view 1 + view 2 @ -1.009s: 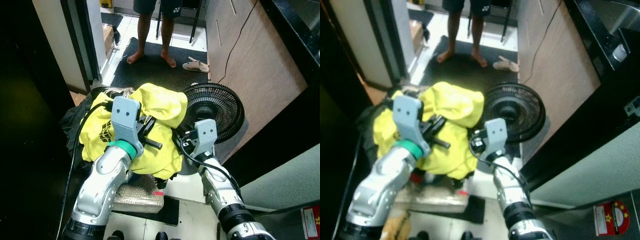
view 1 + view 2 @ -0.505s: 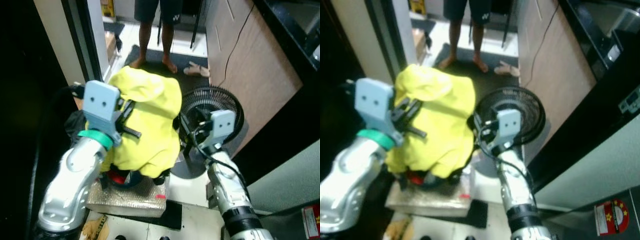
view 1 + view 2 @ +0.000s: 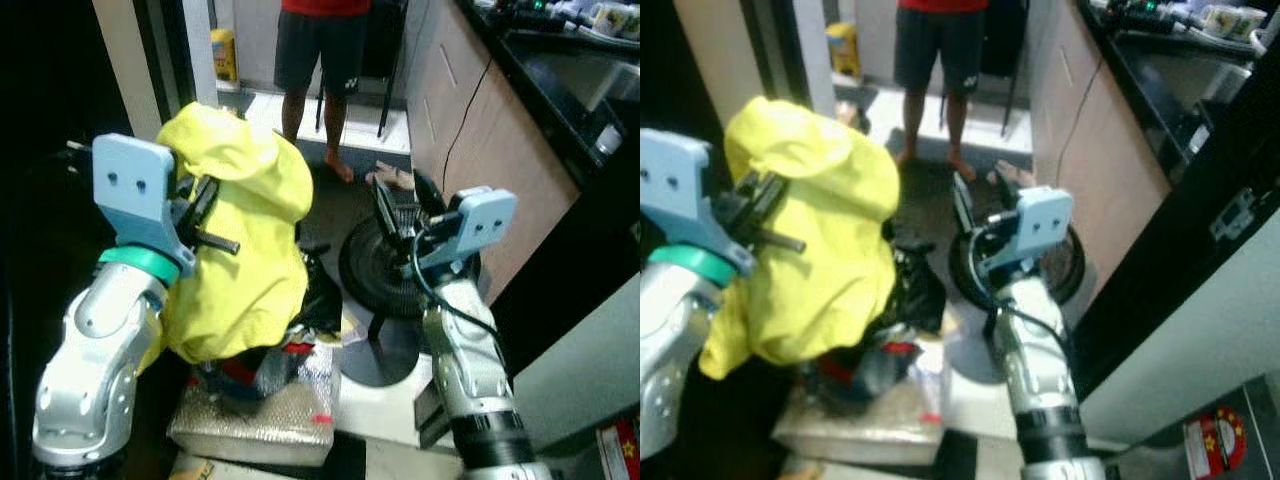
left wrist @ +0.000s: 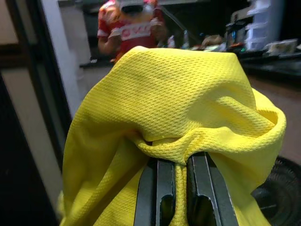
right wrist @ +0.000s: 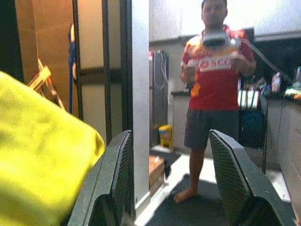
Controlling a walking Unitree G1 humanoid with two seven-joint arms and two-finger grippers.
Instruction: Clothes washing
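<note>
One yellow shirt [image 3: 245, 260] hangs lifted in the left gripper [image 4: 181, 181], draped over and down from it, above a silver box [image 3: 262, 420] that carries a heap of dark and red clothes [image 3: 270, 355]. Left wrist view: the two black fingers [image 4: 160, 193] are closed on a pinched fold of mesh fabric. Right gripper [image 5: 171, 188], raised just beside the shirt, fingers spread wide, nothing between them; a black fan [image 3: 395, 270] stands on the floor behind it. Right wrist view adds a person [image 5: 214, 103] in red top and dark shorts standing in the doorway; head views show the lower body alone.
</note>
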